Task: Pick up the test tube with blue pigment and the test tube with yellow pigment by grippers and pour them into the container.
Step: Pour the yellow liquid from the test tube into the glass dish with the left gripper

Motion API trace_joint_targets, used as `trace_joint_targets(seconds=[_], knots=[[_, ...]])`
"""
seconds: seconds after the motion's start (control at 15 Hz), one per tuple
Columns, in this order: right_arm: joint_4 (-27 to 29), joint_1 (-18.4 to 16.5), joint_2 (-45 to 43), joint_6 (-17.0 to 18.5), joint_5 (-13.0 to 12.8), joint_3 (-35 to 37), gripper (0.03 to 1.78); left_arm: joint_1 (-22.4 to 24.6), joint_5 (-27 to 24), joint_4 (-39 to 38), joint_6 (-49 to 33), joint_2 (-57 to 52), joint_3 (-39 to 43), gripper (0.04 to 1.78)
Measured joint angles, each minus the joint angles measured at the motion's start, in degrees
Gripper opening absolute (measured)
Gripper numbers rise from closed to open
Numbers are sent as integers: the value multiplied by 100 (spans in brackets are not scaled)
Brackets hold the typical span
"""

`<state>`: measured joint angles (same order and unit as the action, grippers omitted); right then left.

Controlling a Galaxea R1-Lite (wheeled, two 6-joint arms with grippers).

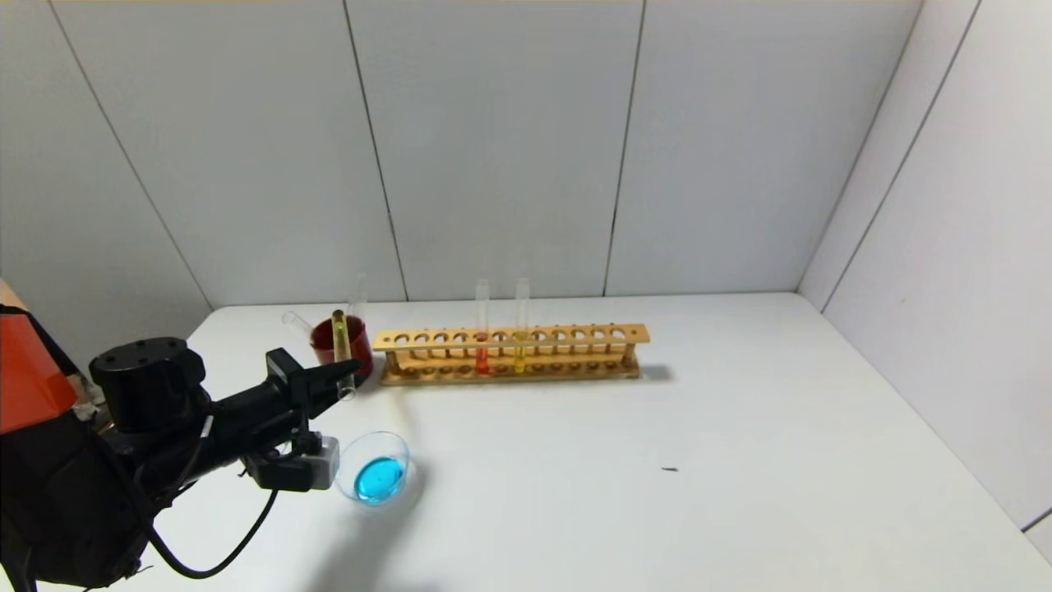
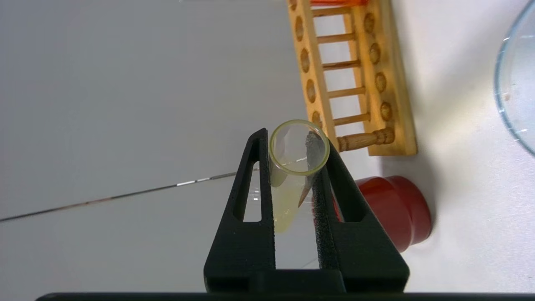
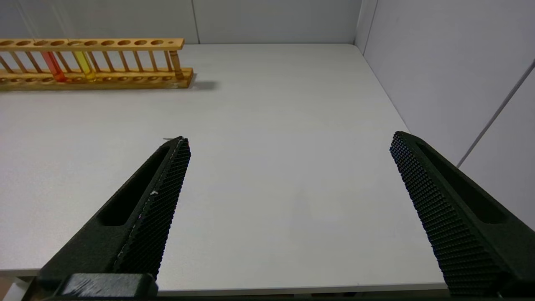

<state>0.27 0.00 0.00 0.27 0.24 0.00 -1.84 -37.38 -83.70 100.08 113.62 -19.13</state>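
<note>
- 2 fingers of the left pincer [image 2: 297,175] pinch the test tube with yellow pigment [image 2: 292,184] near its open mouth; the tube is tipped well over, mouth toward the front, with yellow liquid at its closed far end.
- Below and slightly forward of this pincer sits the container [image 1: 374,469] on the counter [image 1: 657,460], already holding blue liquid, so the blue pour looks done and yellow remains.
- Just behind the held tube stands a dark red cup [image 1: 333,341] with what seem to be emptied tubes leaning in it; the test tube with blue pigment is probably among them, though I cannot tell.
- Risk 1: the tube is not yet over the dish, so tipping it further too early would spill yellow onto the counter.
- Risk 2: smooth glass held near the rim may swivel or slip between the fingers during the tilt.
- Risk 3: swinging the tube's lower end could knock the red cup or the near end of the wooden rack [image 1: 509,353]; an orange-red tube and another yellow tube stand near the rack's middle.
- Right pincer [image 3: 288,154] hangs spread wide and empty, well apart from everything.
</note>
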Motion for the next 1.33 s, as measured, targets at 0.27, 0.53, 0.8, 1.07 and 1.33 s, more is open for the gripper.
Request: trace_joint_targets(seconds=[0.27, 0.53, 0.8, 1.07, 1.33], knots=[[0, 0, 0, 0, 0, 0, 175, 0, 12, -28, 204, 90, 45, 31], [-2, 0, 0, 0, -2, 0, 175, 2, -5, -334, 388, 291, 30, 31], [0, 0, 0, -2, 0, 0, 175, 0, -9, -347, 523, 418, 55, 31], [0, 0, 0, -2, 0, 0, 175, -9, 34, -347, 708, 457, 15, 31], [0, 0, 0, 0, 0, 0, 175, -11, 87, -347, 934, 455, -13, 31]])
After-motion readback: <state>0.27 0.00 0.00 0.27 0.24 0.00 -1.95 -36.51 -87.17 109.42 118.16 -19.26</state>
